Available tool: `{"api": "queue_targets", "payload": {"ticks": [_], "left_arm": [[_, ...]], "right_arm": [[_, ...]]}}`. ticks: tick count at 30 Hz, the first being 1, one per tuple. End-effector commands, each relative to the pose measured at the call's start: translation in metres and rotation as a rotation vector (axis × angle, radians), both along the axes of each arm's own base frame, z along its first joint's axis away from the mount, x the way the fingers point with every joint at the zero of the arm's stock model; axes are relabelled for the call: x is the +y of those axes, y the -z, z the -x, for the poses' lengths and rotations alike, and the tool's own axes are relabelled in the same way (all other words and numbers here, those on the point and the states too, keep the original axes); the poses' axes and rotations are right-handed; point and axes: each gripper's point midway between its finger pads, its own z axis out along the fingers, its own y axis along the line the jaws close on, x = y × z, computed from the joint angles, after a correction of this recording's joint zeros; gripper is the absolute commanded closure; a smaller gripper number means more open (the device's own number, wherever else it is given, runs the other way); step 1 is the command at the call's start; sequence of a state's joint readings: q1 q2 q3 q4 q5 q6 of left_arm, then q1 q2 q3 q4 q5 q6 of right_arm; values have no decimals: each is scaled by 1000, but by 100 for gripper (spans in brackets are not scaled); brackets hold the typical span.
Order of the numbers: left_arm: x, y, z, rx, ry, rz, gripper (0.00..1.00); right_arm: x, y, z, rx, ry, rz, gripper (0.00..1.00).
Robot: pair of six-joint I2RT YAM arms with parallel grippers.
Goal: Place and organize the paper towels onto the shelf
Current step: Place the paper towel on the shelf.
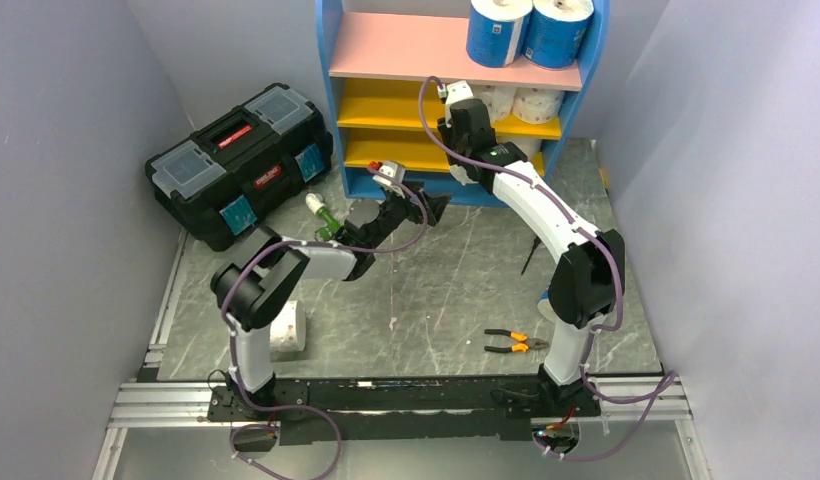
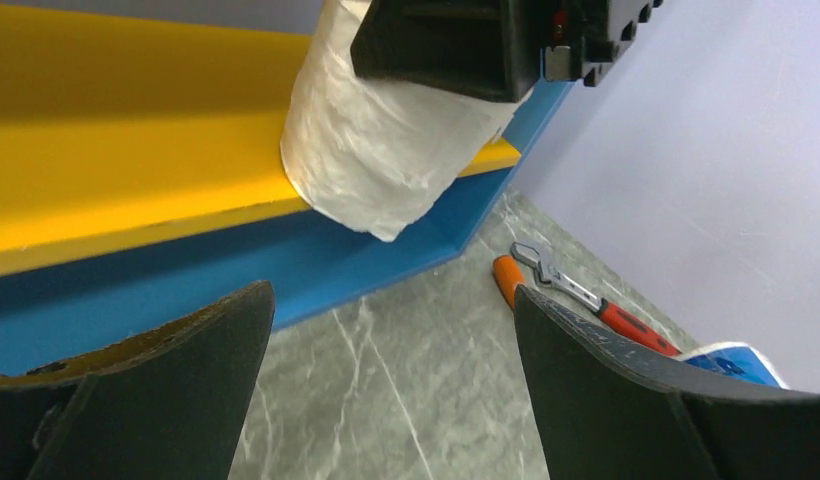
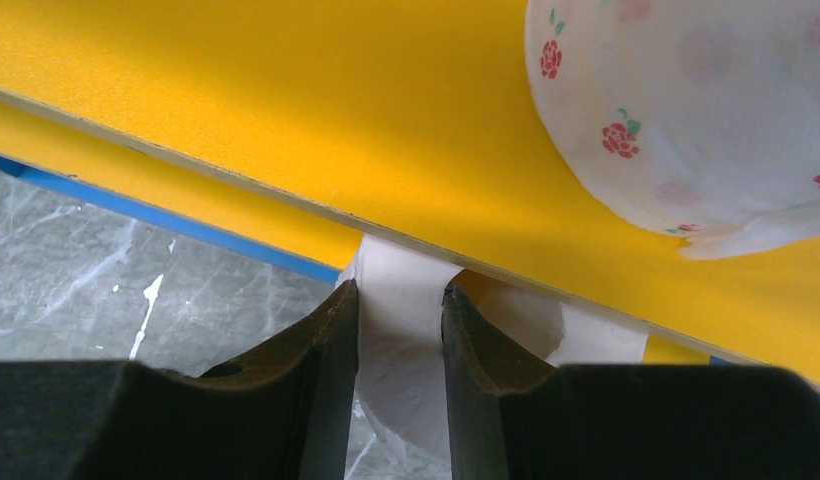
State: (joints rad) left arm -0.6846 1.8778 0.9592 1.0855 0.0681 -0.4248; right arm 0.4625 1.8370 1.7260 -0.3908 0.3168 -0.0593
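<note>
The right gripper [image 3: 399, 300] is clamped narrow on a plain white roll [image 2: 386, 150] of paper towel near the middle of the lower yellow board [image 2: 136, 170] of the shelf [image 1: 406, 48], the placing step of the job. From the left wrist, the roll sits tilted with its lower end hanging past the board's front edge, so it looks only partly lodged. The right wrist view shows both fingers squeezing the soft paper just under the front edge of the middle yellow board [image 3: 336, 110], where a rose-printed roll [image 3: 686, 110] already lies. Two blue-wrapped rolls [image 1: 498, 30] stand on the pink top board. The left gripper [image 2: 389, 295] hangs just in front of the shelf's base with its jaws spread wide, holding and touching nothing. The next move likely calls for pushing the white roll deeper onto the board until it rests fully on it, then letting go without dragging it back out. One loose roll [image 1: 288, 330] lies on the table [image 1: 436, 300] beside the left arm's base, waiting to be collected.
</note>
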Motion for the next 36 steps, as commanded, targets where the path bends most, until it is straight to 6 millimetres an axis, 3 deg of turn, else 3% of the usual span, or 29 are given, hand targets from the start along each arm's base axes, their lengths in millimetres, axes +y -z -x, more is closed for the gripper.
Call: {"api": "queue_targets", "payload": {"ticks": [1,12,18,22,31,36], "left_arm": [[-12,-53,-10,-214,14,88,5],[-35,-29,-51,-207,-51,2,10],[-57,-17,-58,-200,-40,-32,12],[-61,-10,-65,-176,-57,-39,13],[-71,-17,-81,-176,-83,-15,18],[-75,-20,-87,-183,-87,-11,20]], "right_arm": [[-5,-23,-23,-80,39,-69,78],[-6,-23,-31,-73,51,-99,74],[-7,-20,-34,-71,54,-98,74],[-8,-22,-32,-75,49,-104,74],[-7,-28,-26,-84,49,-141,70],[-4,-27,-25,-78,39,-153,62]]}}
